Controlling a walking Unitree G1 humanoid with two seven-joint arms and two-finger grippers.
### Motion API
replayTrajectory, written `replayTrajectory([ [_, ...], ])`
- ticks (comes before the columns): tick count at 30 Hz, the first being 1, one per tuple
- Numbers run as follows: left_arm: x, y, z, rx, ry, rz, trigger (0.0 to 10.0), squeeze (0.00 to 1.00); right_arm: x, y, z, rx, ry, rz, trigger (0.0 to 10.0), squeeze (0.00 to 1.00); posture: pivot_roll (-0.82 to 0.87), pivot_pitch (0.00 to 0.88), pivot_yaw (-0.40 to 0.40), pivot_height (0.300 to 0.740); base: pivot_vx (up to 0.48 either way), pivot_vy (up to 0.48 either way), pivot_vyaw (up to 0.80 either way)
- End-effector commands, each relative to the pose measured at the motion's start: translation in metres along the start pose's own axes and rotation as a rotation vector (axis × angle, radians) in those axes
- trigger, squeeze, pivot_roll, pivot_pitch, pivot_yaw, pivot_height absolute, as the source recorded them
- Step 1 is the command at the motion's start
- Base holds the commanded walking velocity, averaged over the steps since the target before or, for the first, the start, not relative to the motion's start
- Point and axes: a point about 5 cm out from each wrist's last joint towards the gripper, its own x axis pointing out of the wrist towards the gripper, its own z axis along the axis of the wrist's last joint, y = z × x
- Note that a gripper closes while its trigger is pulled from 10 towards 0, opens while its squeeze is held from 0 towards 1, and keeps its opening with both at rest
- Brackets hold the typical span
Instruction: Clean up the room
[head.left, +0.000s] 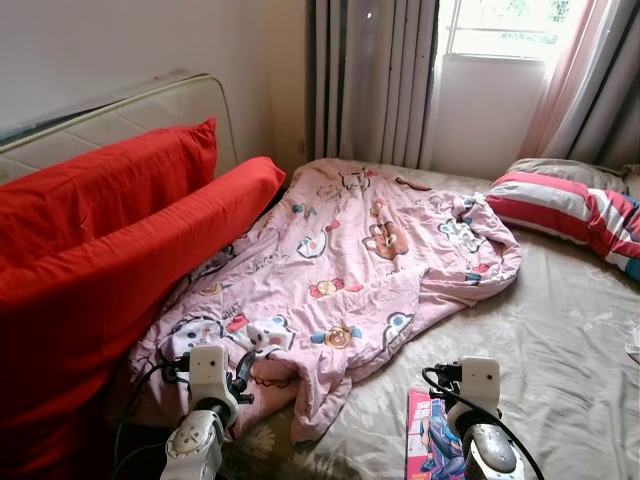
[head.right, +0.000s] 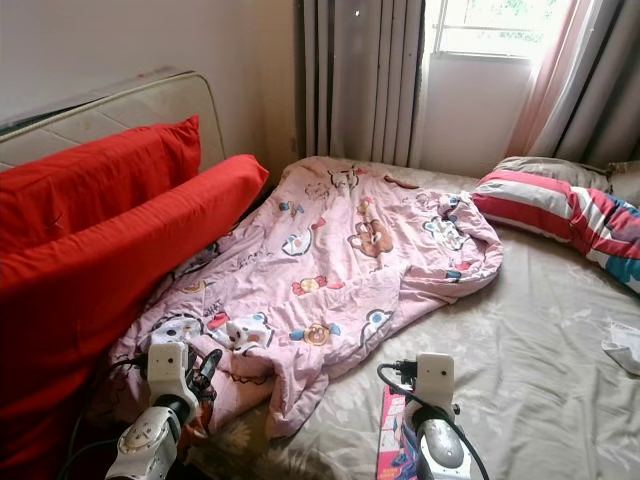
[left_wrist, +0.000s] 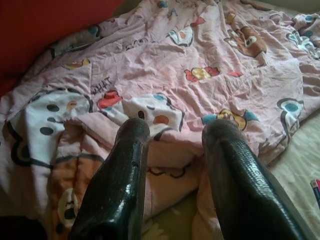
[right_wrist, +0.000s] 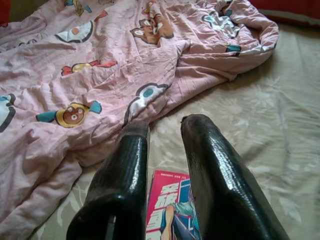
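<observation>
Pink and crumpled, the blanket (head.left: 340, 270) lay spread across the bed (head.left: 560, 340), from the near edge up toward the curtains (head.left: 370, 80). 2 red cushions (head.left: 110, 240) leaned along the bed's left side, and a striped pillow (head.left: 575, 210) sat at the far right corner. The left gripper (left_wrist: 172, 135) hung over the blanket's near hem, fingers spread and holding nothing. The right gripper (right_wrist: 162, 127) was spread too, above a bright book (right_wrist: 170, 205) lying by the near edge. I thought a grab at the blanket could pinch too little cloth and slip, or drag the book off the bed.
</observation>
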Motion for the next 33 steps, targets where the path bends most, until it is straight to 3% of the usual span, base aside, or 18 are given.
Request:
replayTrajectory([
  [1, -0.0015, 0.0025, -0.0015, -0.004, 0.003, 0.007, 10.0, 0.00, 0.0018, 0.0038, 0.0030, -0.002, -0.006, 0.009, 10.0, 0.00, -0.07, 0.025, 0.008, 0.640, 0.000, 0.000, 0.00],
  [33, -0.0017, 0.0013, -0.0042, -0.014, 0.025, -0.011, 10.0, 0.00, -0.0008, 0.0035, -0.0018, 0.015, 0.004, 0.019, 10.0, 0.00, -0.07, 0.028, 0.011, 0.630, 0.000, 0.000, 0.00],
])
